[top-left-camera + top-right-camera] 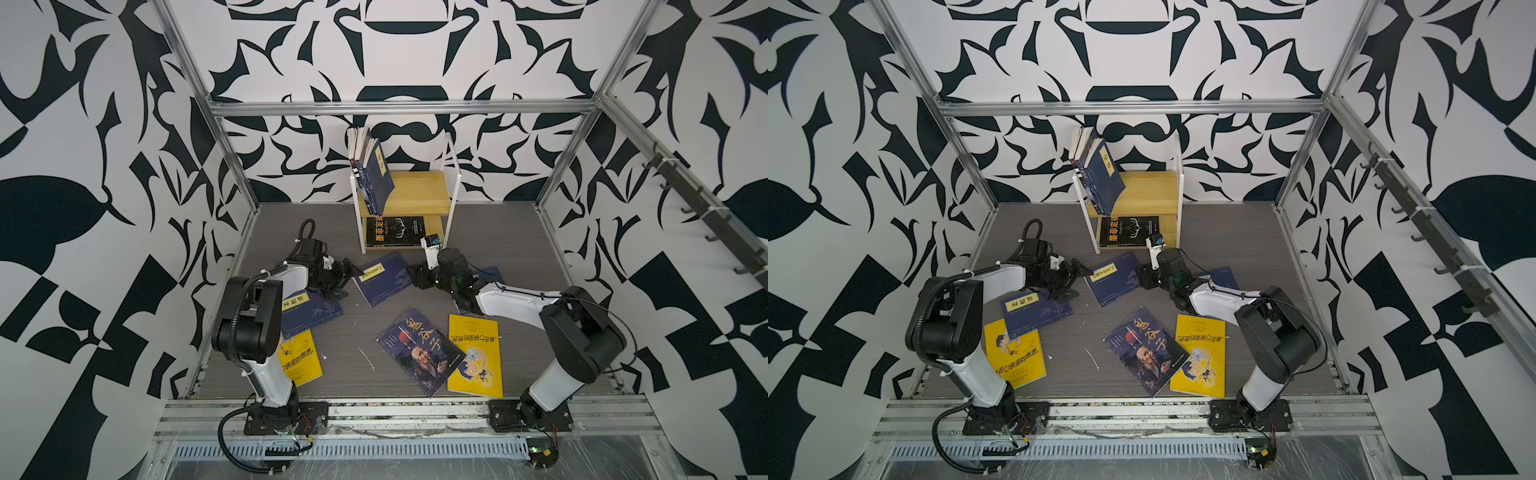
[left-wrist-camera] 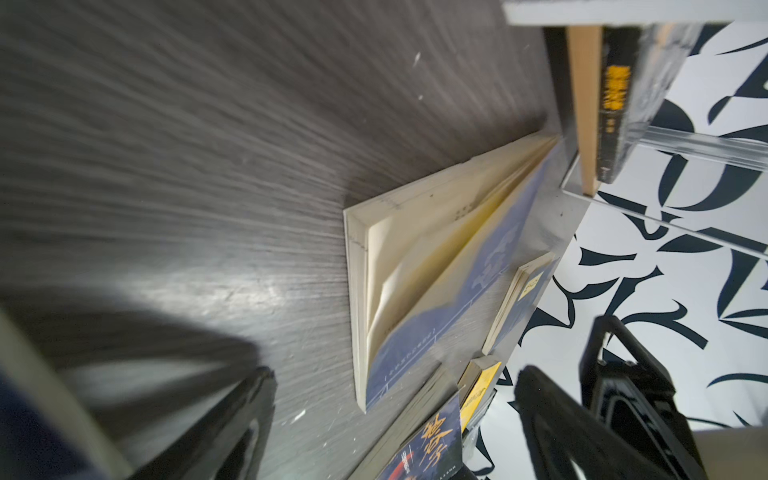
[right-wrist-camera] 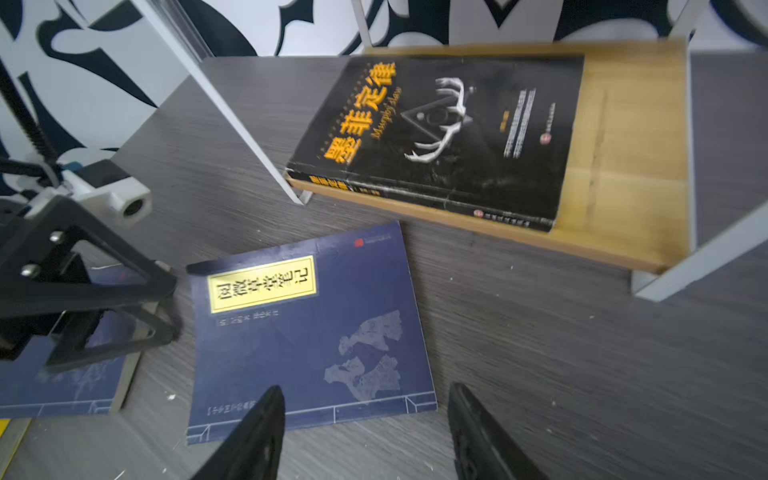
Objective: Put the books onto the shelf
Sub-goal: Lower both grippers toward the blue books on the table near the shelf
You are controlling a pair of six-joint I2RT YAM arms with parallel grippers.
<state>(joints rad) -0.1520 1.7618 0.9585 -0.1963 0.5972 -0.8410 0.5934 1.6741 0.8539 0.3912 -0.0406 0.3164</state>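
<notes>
Lying flat on table before shelf: navy book | upper tier: books leaning at its left side | lower tier: black book | left gripper beside navy book, jaws apart, empty | right gripper at opposite edge, jaws apart, empty | nearer the arm bases: portrait book, yellow books

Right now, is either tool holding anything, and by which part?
Nothing is held: left tool and right tool stand open; navy book between them lies flat.

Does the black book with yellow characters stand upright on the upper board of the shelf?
No. In the right wrist view, the black book lies flat, cover up, on the lower board of the shelf.
</notes>
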